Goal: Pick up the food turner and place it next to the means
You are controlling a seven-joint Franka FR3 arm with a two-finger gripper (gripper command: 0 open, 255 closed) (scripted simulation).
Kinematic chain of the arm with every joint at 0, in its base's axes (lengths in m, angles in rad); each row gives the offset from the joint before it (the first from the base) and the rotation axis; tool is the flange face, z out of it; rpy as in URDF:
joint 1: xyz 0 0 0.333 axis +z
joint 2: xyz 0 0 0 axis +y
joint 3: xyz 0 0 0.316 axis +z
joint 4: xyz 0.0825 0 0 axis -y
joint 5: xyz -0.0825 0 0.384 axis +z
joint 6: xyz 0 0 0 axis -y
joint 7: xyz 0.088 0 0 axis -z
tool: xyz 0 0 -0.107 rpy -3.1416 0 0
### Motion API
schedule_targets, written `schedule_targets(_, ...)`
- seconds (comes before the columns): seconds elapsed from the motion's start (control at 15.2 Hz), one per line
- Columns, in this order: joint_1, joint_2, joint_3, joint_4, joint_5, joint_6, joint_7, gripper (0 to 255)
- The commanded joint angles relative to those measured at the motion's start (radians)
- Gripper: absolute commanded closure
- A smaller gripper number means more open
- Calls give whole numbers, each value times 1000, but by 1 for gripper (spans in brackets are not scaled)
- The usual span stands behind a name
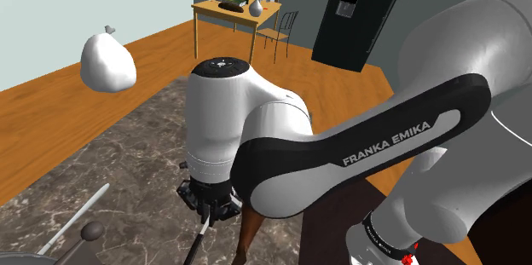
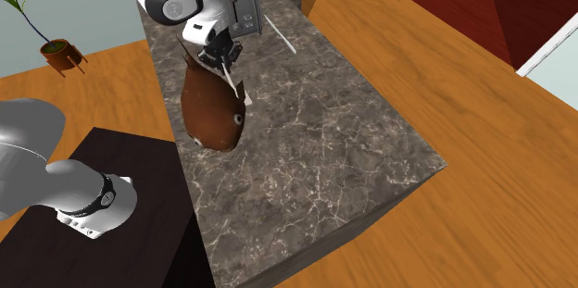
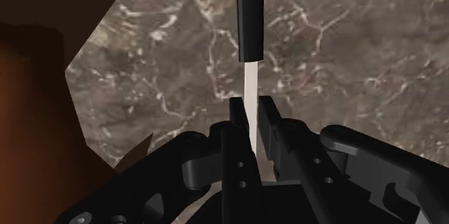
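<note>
**Status.** The all-black two-finger gripper [image 3: 250, 112] has its jaws nearly together, clamped on the thin pale strip of the food turner [image 3: 248, 35], a flat pale blade with a long black handle. The handle projects straight out beyond the fingertips. In the second exterior view the gripper [image 2: 222, 57] hangs above the dark veined marble table [image 2: 315, 138], and the food turner [image 2: 237, 85] slants from it towards 5 o'clock. A brown rounded object with a pale eye-like spot [image 2: 211, 110] lies just under the tool at 6 o'clock.

**Hazards.**
- The hold is on a narrow strip near one end, so the handle's weight may pivot the tool between the jaws or pull it free during a fast swing.
- The free end sits close to the brown object, so a low transfer may strike it.
- The sentence's "means" cannot be matched with confidence to any item, so the tool may be set down in the wrong place.

**Limits of view.**
- In the shoulder view the white arm covers much of the table [image 1: 128, 152], and only a sliver of the brown object shows.
- The far end of the handle is cut off in the wrist view.
- Whether the tool touches the brown object cannot be told
</note>
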Motion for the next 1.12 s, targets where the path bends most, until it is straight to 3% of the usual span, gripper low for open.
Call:
schedule_targets(0.0, 0, 4, 2, -5, -2, 9, 2, 255)
schedule_targets(0.4, 0, 4, 2, -5, -2, 9, 2, 255)
schedule_targets(0.46, 0, 4, 2, -5, -2, 9, 2, 0)
schedule_targets(0.79, 0, 4, 2, -5, -2, 9, 2, 0)
schedule_targets(1.06, 3, -76, -30, 64, 38, -129, -32, 0)
